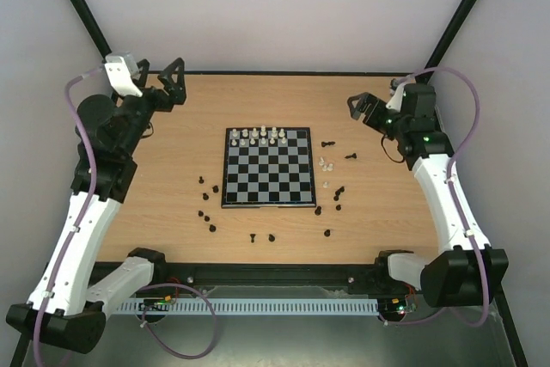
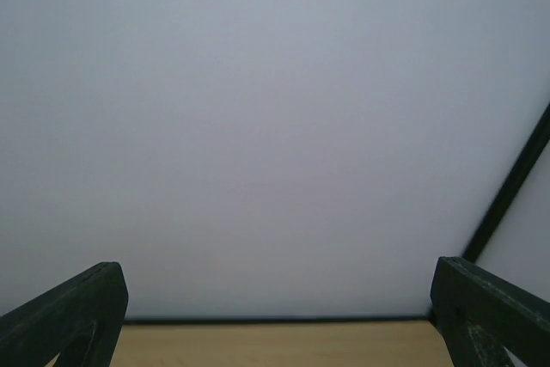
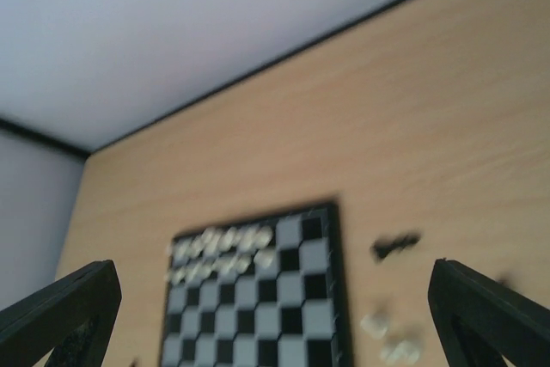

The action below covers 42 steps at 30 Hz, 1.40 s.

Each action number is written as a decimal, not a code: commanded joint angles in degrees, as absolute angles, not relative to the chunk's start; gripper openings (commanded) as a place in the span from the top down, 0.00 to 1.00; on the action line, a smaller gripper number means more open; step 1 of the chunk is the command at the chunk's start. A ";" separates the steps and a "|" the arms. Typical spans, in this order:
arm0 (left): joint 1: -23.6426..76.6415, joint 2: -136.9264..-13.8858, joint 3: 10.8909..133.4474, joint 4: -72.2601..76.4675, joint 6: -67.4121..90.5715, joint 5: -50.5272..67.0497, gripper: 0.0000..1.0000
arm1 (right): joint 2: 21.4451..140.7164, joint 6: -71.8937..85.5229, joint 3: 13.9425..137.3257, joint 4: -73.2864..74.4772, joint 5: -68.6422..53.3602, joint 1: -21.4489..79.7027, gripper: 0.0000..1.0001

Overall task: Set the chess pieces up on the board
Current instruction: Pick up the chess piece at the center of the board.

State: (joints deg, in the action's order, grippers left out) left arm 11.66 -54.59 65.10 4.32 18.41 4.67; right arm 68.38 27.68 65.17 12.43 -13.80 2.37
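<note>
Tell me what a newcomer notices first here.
The board sits mid-table, white pieces crowded on its far rows only. Black pieces lie scattered on the table around it, plus a few loose white pieces to its right. Both arms sit at the far corners, left gripper and right gripper open and empty.

The wooden table [image 1: 172, 148] carries the board [image 1: 267, 174], with loose chess pieces [image 1: 326, 233] scattered around it.

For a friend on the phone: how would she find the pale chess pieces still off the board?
Find the chessboard in the middle of the wooden table. Just off its right edge, near halfway, sits a small cluster of pale pieces. Every other loose piece around it is black.
</note>
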 commanded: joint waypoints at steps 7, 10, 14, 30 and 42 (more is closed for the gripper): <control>12.26 -50.68 58.00 -13.84 28.02 12.29 0.01 | 67.20 37.54 53.26 8.13 -47.89 1.93 0.01; 11.96 -48.79 52.14 -8.03 29.76 18.10 0.00 | 67.34 40.32 50.77 4.45 -46.06 1.90 0.01; 11.78 -47.74 48.02 -3.90 32.17 22.79 0.01 | 70.09 41.39 49.84 1.81 -47.41 1.82 0.01; 11.98 -50.55 37.48 -5.20 37.80 23.72 0.01 | 75.40 24.22 59.40 19.34 -11.23 14.28 0.01; 12.13 -51.51 32.03 -6.20 38.07 25.85 0.00 | 90.45 18.53 69.40 27.03 3.76 22.36 0.31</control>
